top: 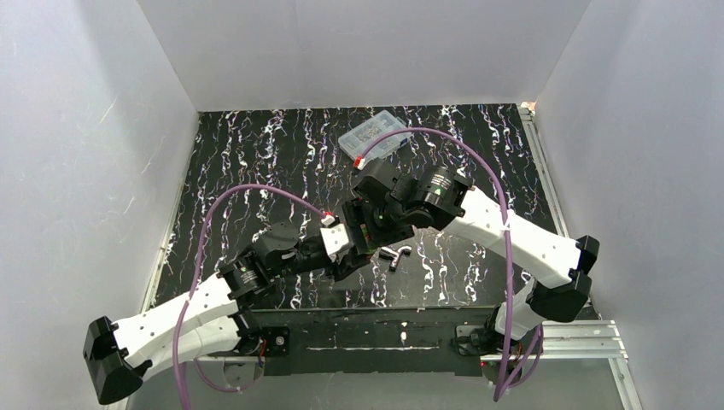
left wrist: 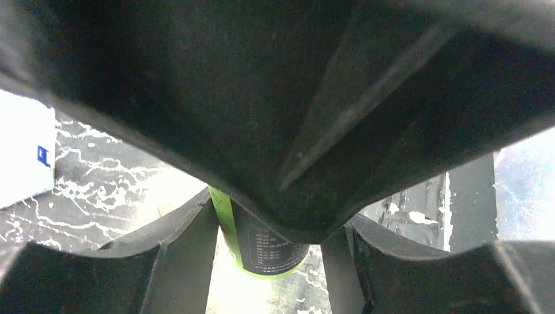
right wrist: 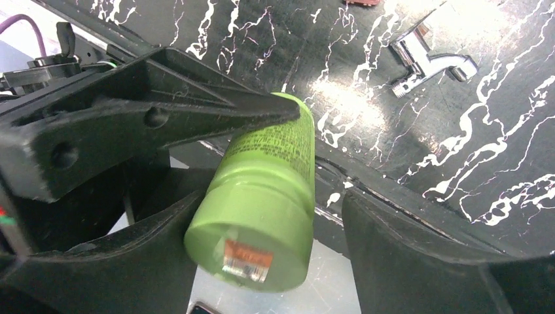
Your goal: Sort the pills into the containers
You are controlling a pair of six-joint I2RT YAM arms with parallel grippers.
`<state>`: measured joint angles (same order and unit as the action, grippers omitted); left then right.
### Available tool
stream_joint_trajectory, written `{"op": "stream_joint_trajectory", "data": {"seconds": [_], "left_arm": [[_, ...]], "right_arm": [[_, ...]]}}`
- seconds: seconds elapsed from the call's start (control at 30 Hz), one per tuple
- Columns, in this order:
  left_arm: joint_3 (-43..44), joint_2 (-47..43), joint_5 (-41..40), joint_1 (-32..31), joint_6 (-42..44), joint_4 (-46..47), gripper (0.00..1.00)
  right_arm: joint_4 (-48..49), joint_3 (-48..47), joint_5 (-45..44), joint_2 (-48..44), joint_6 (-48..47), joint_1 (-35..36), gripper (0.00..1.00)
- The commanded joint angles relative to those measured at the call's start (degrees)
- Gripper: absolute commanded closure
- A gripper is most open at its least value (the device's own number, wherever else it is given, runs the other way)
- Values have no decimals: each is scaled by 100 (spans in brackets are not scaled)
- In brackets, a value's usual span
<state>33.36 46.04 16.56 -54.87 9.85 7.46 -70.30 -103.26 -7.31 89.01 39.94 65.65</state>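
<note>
Green-capped bottle (right wrist: pixel 262 190) lies tilted in mid-air over the near middle of the table (top: pixel 256 154). The left gripper (left wrist: pixel 265 258) clamps it across the body, while the right gripper (right wrist: pixel 271 216) brackets its cap with jaws standing wide and a gap showing on one side. Only the right wrist camera shows the cap end-on: a smooth, rounded, bright green cylinder with a small orange sticker (right wrist: pixel 247 258) on its flat face and fine print around the body. The left wrist view gives just a sliver of green edge and dark printed label between its fingers (left wrist: pixel 183 261), under the matte black bulk of the other arm. From above, the two wrists meet and hide most of the bottle. That overhead camera takes in the black tabletop veined in white like marble, plain white walls (top: pixel 341 51) on three sides, a clear plastic compartment box (top: pixel 373 137) toward the back, and purple cables (top: pixel 256 192). A shiny chrome fitting (right wrist: pixel 429 55) lies on the surface nearby.
</note>
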Motion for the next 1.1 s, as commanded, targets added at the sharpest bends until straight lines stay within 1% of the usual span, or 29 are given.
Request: {"op": "stream_joint_trajectory", "data": {"seconds": [0.0,0.13,0.23,0.37,0.47,0.53,0.57,0.7,0.87,0.97,1.03,1.07], "left_arm": [[176,-192,256,-24,-9,551,100],[194,-158,396,-24,-55,467,100],[188,-106,540,-24,-168,475,100],[220,-39,873,-28,-353,414,100],[253,-65,1146,-26,-460,233,100],[262,-84,1331,-25,-555,104,100],[264,-86,1412,-20,-613,39,100],[355,-78,1839,-15,-760,-236,100],[629,124,2631,-11,-928,-596,100],[718,197,2919,2,-941,-715,100],[769,252,3084,3,-941,-834,100],[785,282,3136,0,-1085,-884,100]], "right_arm": [[218,9,84,-111,4,12,17],[465,3,181,-324,-108,10,2],[613,-18,202,-499,-276,2,2],[755,136,109,-820,-737,0,2],[924,467,-41,-1216,-1166,1,2],[1128,746,49,-1516,-1493,1,2],[1215,899,154,-1658,-1654,1,2],[1564,1284,1091,-2066,-2260,8,2],[1805,1535,2024,-2176,-2745,18,2],[1748,1476,2469,-2075,-2930,31,6],[1745,1455,2545,-2051,-2992,41,6],[1719,1439,2537,-2042,-3011,44,6]]}}
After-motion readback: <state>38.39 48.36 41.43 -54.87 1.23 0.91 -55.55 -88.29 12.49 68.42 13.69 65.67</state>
